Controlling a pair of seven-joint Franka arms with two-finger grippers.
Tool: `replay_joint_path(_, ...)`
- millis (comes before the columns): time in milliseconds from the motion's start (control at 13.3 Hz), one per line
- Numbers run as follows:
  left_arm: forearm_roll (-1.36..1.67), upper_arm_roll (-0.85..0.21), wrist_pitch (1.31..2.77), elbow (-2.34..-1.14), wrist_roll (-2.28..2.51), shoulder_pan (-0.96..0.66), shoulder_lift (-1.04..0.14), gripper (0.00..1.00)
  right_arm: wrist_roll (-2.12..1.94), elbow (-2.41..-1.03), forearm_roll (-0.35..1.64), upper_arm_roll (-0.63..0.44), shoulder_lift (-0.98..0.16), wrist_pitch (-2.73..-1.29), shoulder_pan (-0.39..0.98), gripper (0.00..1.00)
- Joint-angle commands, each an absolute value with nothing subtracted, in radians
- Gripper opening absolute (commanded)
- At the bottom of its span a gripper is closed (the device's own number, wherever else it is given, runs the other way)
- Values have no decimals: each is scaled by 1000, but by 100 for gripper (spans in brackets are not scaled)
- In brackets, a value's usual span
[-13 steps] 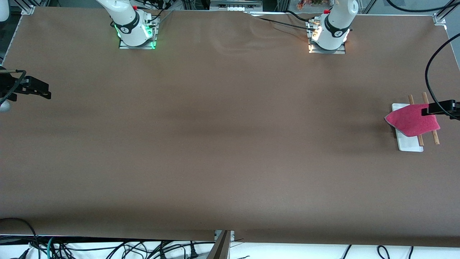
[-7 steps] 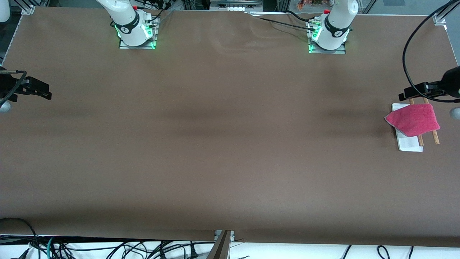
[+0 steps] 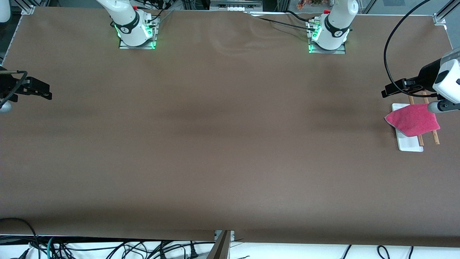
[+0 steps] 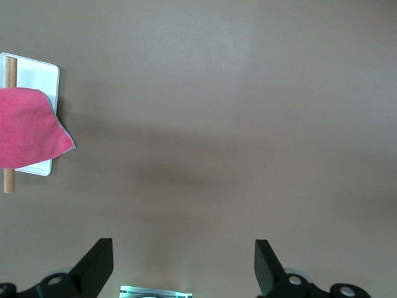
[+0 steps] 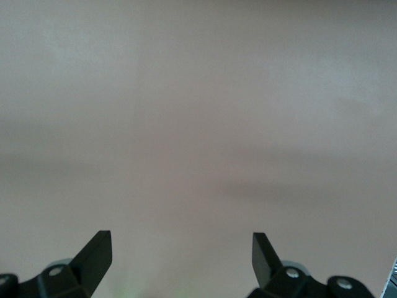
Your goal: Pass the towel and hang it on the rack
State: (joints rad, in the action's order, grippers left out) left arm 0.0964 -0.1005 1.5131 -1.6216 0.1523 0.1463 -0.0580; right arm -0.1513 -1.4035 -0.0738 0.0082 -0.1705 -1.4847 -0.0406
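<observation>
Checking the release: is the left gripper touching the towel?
Apart. The left wrist view shows the left gripper open over bare table, the towel draped on the rack.

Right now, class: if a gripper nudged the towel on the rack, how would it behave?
Probably floppy: the towel sags over the rack's rods. Likely light, since the thin rods carry it. It may slide off, as it merely drapes there unclamped.

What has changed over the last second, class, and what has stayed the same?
The left pincer has drawn away from the towel, which it no longer overlaps, toward the robots' bases; it stands open and empty. The towel stays draped over the rack, and the right pincer waits open at its end of the table.
</observation>
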Motion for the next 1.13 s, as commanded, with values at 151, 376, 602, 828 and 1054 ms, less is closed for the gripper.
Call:
replay_joint_path(151,77,-115,1523,-1602,155,146,-67,100,-138,-1401,-63,12,-167,-1488,-44,100)
replay_joint_path(376,78,-114,1534,-1591,149,141,-78,100,-137,-1401,-61,12,-167,-1488,-44,100)
replay_joint_path(602,64,15,1539,-1595,153,-15,-68,100,-137,-1401,-61,11,-167,-1488,-44,100)
replay_joint_path(828,77,15,1539,-1589,163,-9,-75,100,-135,-1401,-61,11,-167,-1488,-44,100)
replay_joint_path(1054,80,15,1539,-1588,164,-8,-81,100,-135,-1401,-60,11,-167,-1488,-46,100)
